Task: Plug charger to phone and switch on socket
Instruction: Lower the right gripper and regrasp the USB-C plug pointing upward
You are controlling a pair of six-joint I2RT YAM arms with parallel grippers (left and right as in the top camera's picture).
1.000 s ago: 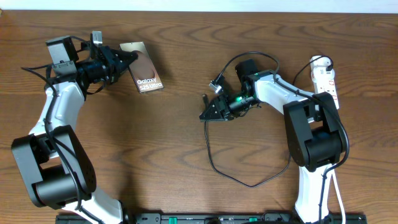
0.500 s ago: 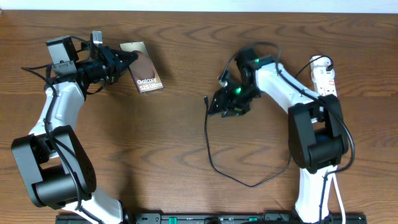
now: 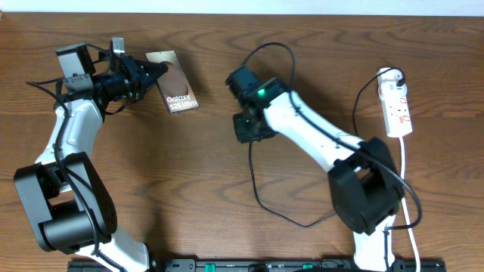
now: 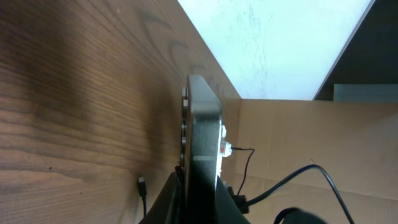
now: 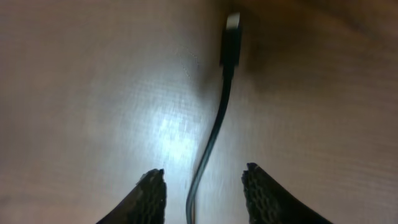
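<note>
Overhead, we saw the left gripper (image 3: 153, 75) clamped on one end of the phone (image 3: 175, 89), near the far edge of the desk (image 3: 189, 196) toward its left corner. The right gripper (image 3: 246, 128) hung mid-desk over the free end of the charger (image 3: 261, 200). Its cable looped toward the near edge and back. The socket (image 3: 397, 102) lay by the right edge, well apart from both. We counted one phone, one charger, one socket and two grippers.

Left wrist: the phone (image 4: 202, 143) showed edge-on, pinched between closed jaws, and the plug tip (image 4: 142, 183) lay on the desk beyond it. We judged the phone rigid and glossy, so likely to slip unless held firmly across its flat faces.

Right wrist: the fingers (image 5: 148, 193) stood moderately apart on either side of the cable, touching nothing, and the plug tip (image 5: 231, 34) lay ahead of them. We judged the cable light and limp, apt to sag and twist. The place to take hold looked to be the stiff plug body just behind the tip, where it could be aimed.
</note>
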